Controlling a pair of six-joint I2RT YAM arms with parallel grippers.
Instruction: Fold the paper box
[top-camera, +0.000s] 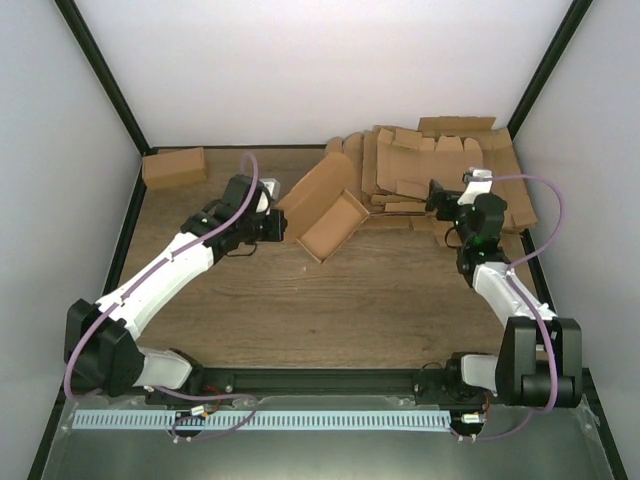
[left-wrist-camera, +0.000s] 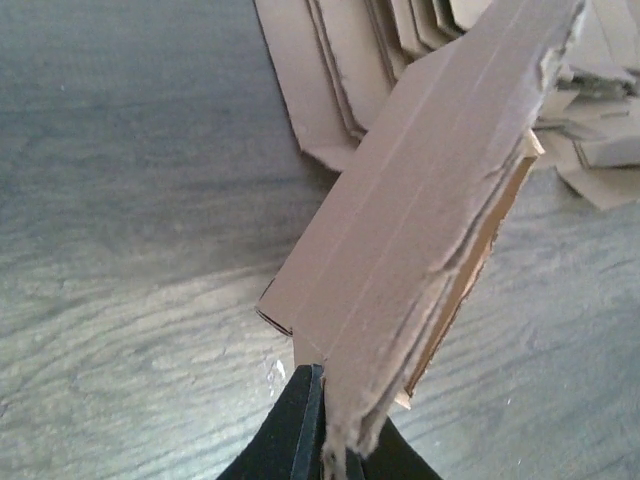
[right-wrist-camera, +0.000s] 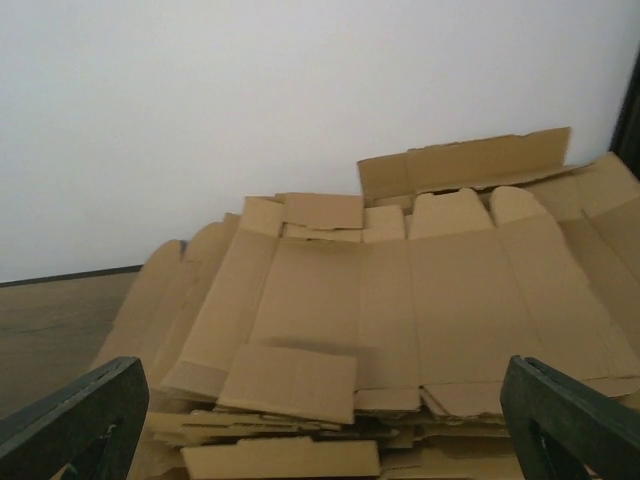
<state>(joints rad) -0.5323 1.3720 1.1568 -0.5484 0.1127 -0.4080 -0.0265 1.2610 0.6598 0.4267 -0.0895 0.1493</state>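
The wooden table (top-camera: 300, 310) carries a pile of flat cardboard sheets (right-wrist-camera: 400, 290) directly ahead of the right gripper (right-wrist-camera: 322, 380), whose fingers stand wide apart. The half-folded paper box (top-camera: 322, 205) rises just in front of the left gripper (left-wrist-camera: 325, 440), which is clamped on its edge.

1. Dark brown wood-grain tabletop (top-camera: 300, 310).
2. Plain white panel walls (top-camera: 330, 60) along far, left and right edges.
3. Black frame struts (top-camera: 100, 70) rising from both far corners.
4. Grey metal ledge (top-camera: 320, 455) at near edge.
5. Soft even light, brightest on far wall.
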